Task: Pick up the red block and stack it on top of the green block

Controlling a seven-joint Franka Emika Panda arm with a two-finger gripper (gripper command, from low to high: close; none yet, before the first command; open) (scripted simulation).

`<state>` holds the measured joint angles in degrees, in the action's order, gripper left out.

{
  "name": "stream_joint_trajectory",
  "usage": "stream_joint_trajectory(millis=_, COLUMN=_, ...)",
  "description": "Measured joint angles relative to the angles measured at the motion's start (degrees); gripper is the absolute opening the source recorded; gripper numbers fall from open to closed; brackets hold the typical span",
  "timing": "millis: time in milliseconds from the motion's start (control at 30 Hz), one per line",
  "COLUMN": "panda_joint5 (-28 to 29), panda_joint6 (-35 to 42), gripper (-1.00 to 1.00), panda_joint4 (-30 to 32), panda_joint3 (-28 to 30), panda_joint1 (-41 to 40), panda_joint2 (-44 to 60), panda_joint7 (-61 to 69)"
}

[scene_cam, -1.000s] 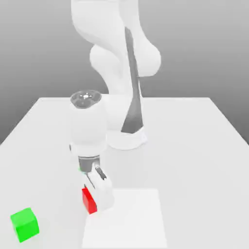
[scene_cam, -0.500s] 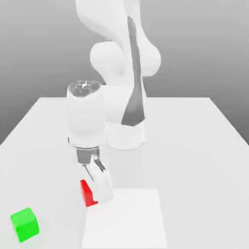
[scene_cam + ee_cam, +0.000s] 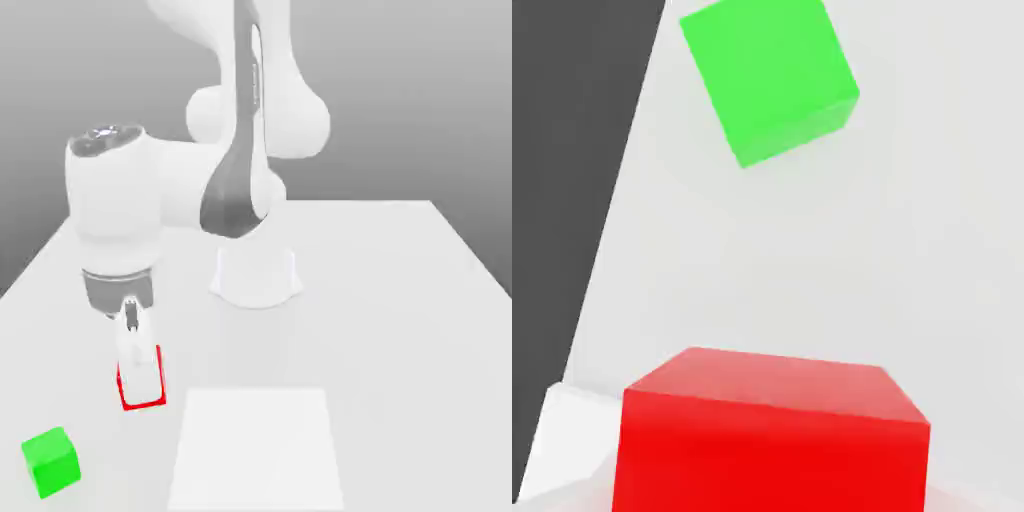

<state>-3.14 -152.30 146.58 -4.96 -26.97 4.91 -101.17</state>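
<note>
Green block (image 3: 50, 461) resting on the counter (image 3: 400, 300) at about 7 o'clock in the exterior view, untouched and in the same spot as a second ago. Just right of it and a little farther back, toward 8 o'clock, red block (image 3: 140, 385) clamped between the jaws of the gripper (image 3: 138, 372); jaws now clenched on it, having closed during the last second. Block lifted clear of the counter and carried from the near-centre patch toward the exterior view's left, closing some of the gap to the green block. Hand view: red block (image 3: 772, 435) close under the camera, green block (image 3: 769, 75) ahead and well apart from it, not yet underneath. Judged: grasp and lift done, transfer under way. Remaining: finish the traverse, centre red over green, lower, release. Main risk: an off-centre placement.
</note>
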Motion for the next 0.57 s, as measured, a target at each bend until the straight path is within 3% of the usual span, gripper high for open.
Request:
stream_joint_trajectory(millis=200, panda_joint5=2.6, panda_joint6=4.5, gripper=-1.0, panda_joint4=-9.5, panda_joint3=4.5, panda_joint1=-2.1, panda_joint2=5.6, panda_joint7=-8.2)
stream_joint_trajectory(millis=333, panda_joint5=2.9, panda_joint6=-1.4, gripper=-1.0, panda_joint4=-10.9, panda_joint3=5.2, panda_joint1=-2.2, panda_joint2=13.0, panda_joint7=-9.1)
stream_joint_trajectory(millis=367, panda_joint5=2.9, panda_joint6=-2.5, gripper=1.0, panda_joint4=-11.0, panda_joint3=5.3, panda_joint1=-2.2, panda_joint2=14.2, panda_joint7=-9.2)
stream_joint_trajectory(millis=567, panda_joint5=2.9, panda_joint6=-3.0, gripper=1.0, panda_joint4=-11.1, panda_joint3=5.3, panda_joint1=-2.2, panda_joint2=14.8, panda_joint7=-9.2)
